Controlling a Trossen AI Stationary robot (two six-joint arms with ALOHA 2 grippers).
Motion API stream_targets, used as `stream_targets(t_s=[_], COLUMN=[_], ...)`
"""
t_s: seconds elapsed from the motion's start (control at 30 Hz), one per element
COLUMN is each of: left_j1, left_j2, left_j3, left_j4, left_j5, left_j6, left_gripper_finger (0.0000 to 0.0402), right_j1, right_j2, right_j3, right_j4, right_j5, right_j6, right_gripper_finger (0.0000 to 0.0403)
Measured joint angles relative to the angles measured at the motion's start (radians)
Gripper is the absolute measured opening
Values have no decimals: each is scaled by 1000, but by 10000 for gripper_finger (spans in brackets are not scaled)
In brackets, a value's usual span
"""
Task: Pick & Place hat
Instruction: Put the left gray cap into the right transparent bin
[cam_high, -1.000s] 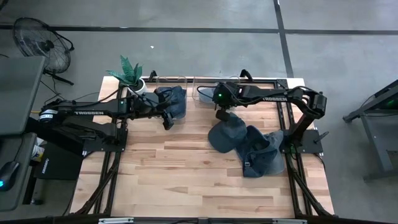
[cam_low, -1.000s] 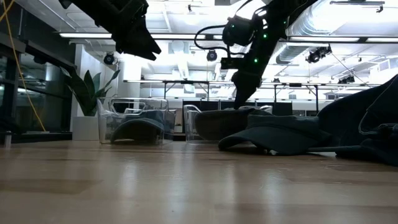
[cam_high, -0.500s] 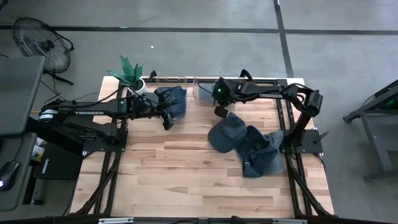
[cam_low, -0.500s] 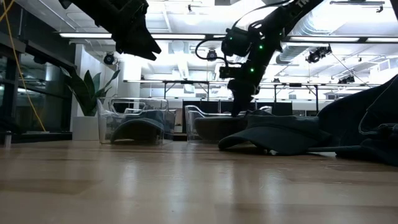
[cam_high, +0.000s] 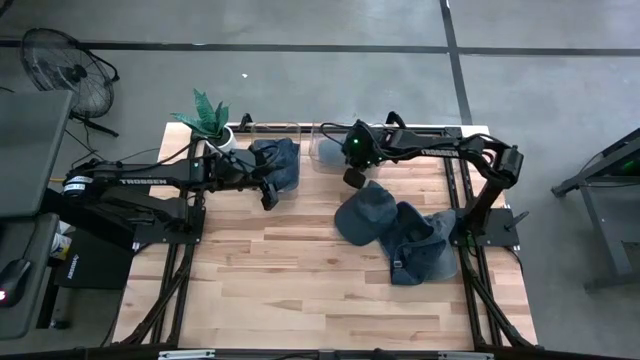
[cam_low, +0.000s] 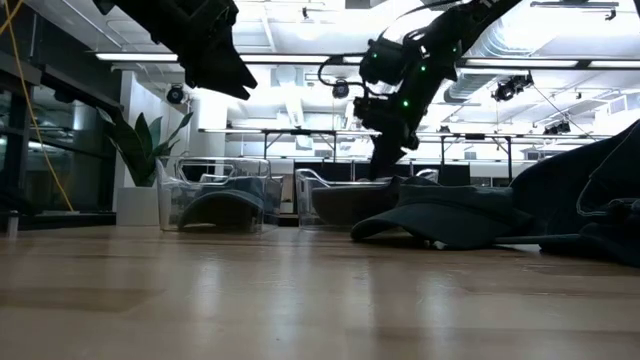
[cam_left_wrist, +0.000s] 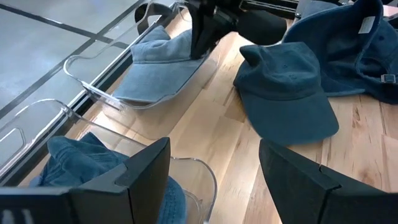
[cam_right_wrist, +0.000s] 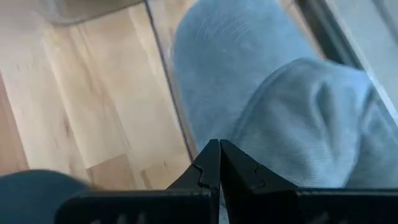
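Still waiting in a heap just in front of the right bin: dark hats. Lying delivered inside that bin: light blue hat. Hovering over it now with the right gripper, jaws pinched together, carrying nothing. Hovering left of the bin with the left gripper, jaws spread, empty.

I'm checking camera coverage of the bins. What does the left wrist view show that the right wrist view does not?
Only the left wrist view shows the whole dark blue hat lying on the table, the near clear bin holding another hat, and the open left hand. Only the right wrist view shows the right hand shut, empty, right above the fabric. Both show the light blue hat in the far clear bin.
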Motion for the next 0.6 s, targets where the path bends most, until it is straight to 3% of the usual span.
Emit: stream_targets(t_s=[0.17, 0.3, 0.6], left_j1=[0, 0, 0], left_j2=[0, 0, 0], left_j3=[0, 0, 0], left_j4=[2, 7, 7], left_j5=[6, 5, 5], left_j6=[-1, -1, 0], left_gripper_finger=[241, 241, 241], right_j1=[0, -13, -88], right_j2=[-38, -47, -23], right_j3=[0, 0, 0], right_j4=[15, 36, 24], right_j5=[34, 129, 13], right_j6=[1, 49, 275], right_gripper_finger=[0, 0, 0])
